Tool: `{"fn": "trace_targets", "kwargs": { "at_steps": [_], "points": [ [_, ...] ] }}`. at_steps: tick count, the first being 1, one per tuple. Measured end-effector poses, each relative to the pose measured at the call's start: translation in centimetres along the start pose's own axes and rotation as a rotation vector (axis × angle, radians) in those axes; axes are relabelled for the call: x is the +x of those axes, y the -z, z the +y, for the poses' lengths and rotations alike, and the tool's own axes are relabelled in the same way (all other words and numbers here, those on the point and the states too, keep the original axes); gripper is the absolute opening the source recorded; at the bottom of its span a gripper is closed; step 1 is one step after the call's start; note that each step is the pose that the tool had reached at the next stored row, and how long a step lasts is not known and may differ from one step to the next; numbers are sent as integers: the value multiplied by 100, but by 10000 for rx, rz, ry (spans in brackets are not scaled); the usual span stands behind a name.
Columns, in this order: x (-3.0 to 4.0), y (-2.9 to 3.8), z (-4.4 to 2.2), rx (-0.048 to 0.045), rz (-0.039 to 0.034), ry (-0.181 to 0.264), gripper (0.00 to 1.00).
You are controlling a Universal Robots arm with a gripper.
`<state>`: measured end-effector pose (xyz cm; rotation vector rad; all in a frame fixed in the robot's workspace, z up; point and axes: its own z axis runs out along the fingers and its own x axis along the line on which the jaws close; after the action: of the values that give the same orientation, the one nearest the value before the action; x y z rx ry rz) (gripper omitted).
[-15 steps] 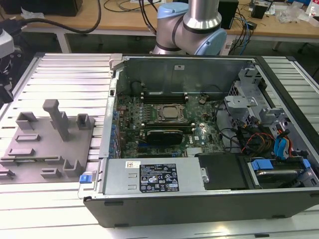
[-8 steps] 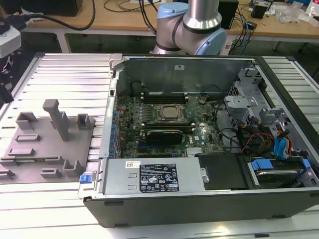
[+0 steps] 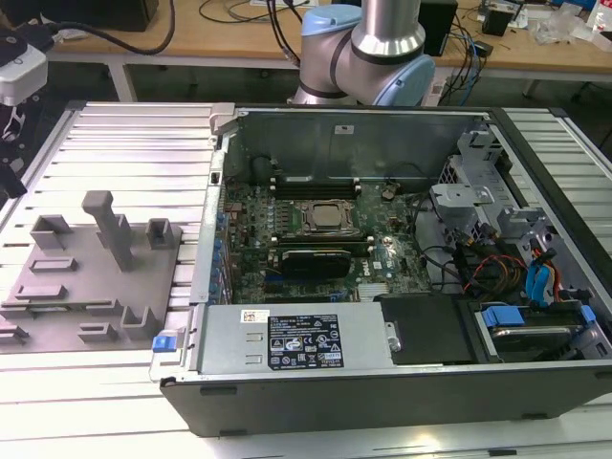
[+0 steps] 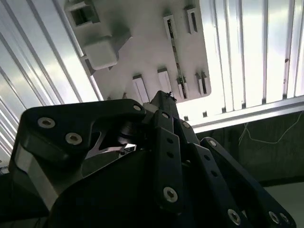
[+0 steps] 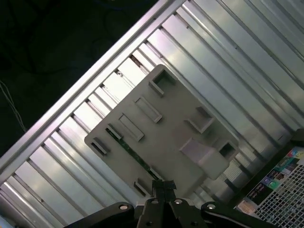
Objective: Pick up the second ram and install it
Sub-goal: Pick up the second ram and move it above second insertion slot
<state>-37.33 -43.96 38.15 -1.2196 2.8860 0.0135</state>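
The second ram shows as a thin green edge standing in a long slot of the grey holder plate. In the second wrist view the same ram is a narrow dark strip in the holder plate. My gripper hangs well above the plate, its black fingertips pressed together with nothing between them. It is apart from the ram. In the exterior view the holder plate lies on the ribbed table at the view's left, beside the open computer case.
Inside the case lie the green motherboard with its processor socket, dark memory slots behind it, a power supply in front and drive bays with cables at the view's right. The arm's base stands behind the case.
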Motion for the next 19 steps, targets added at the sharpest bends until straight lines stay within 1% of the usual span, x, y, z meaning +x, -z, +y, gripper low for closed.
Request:
{"fn": "trace_targets", "kwargs": {
  "at_steps": [1, 7, 9, 12, 14, 15, 19],
  "points": [
    [0, 0, 0, -2, 1, 251, 11],
    [0, 0, 0, -15, 6, 1290, 11],
    [0, 0, 0, -17, 7, 1506, 11],
    [0, 0, 0, -23, 10, 2069, 11],
    [0, 0, 0, -25, 10, 2269, 11],
    [0, 0, 0, -28, 11, 2473, 11],
    [0, 0, 0, -33, 14, 2936, 11]
  ]
}}
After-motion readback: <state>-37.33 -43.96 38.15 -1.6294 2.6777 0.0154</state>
